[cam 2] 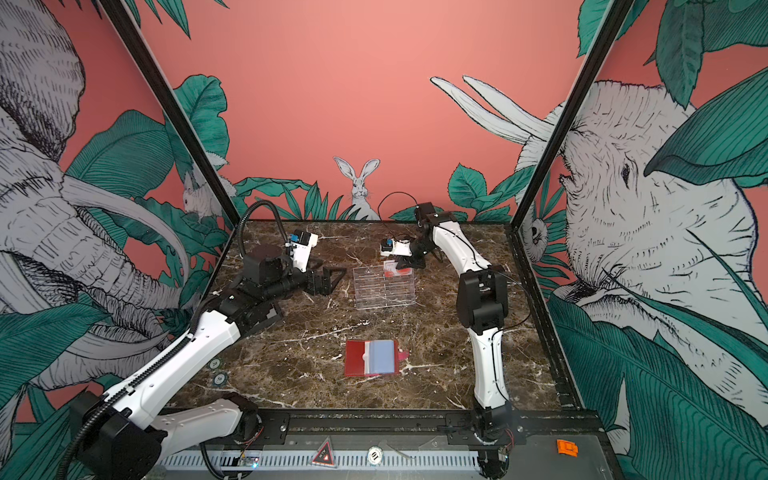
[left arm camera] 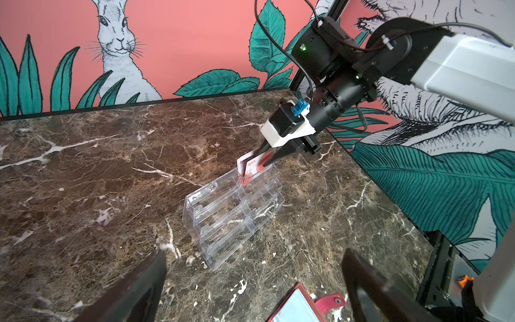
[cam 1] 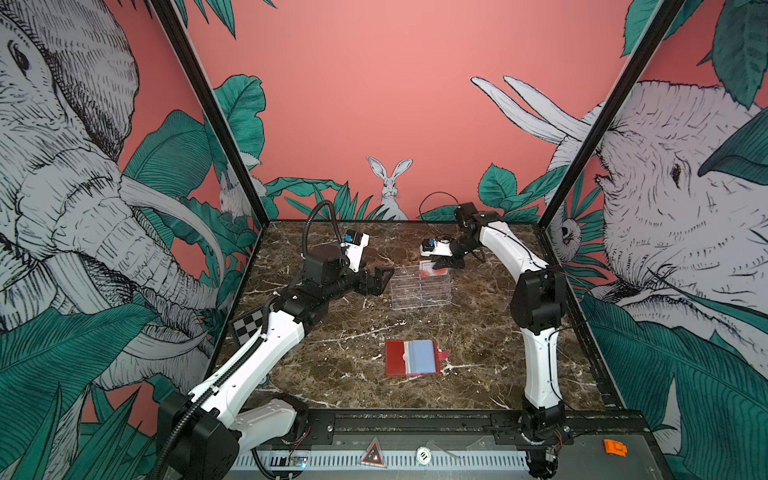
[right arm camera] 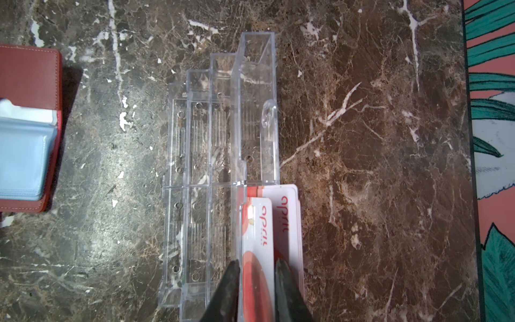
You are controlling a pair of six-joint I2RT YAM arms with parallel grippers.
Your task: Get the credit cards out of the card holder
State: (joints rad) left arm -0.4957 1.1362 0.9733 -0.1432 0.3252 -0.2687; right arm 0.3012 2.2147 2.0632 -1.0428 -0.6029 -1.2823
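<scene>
Red holder (cam 1: 395,358) lies open and flat near the tabletop's (cam 1: 478,332) front-middle, its pale blue plastic sleeves empty. Two white cards (right arm camera: 257,220) with red-orange marks stand upright in the stand's (right arm camera: 211,139) top tier, toward the back edge.

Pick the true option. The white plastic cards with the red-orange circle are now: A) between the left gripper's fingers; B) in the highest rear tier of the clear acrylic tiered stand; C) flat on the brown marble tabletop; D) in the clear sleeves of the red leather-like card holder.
B: the white cards with the red-orange circle stand on edge in the highest rear tier of the clear acrylic tiered stand.
</scene>
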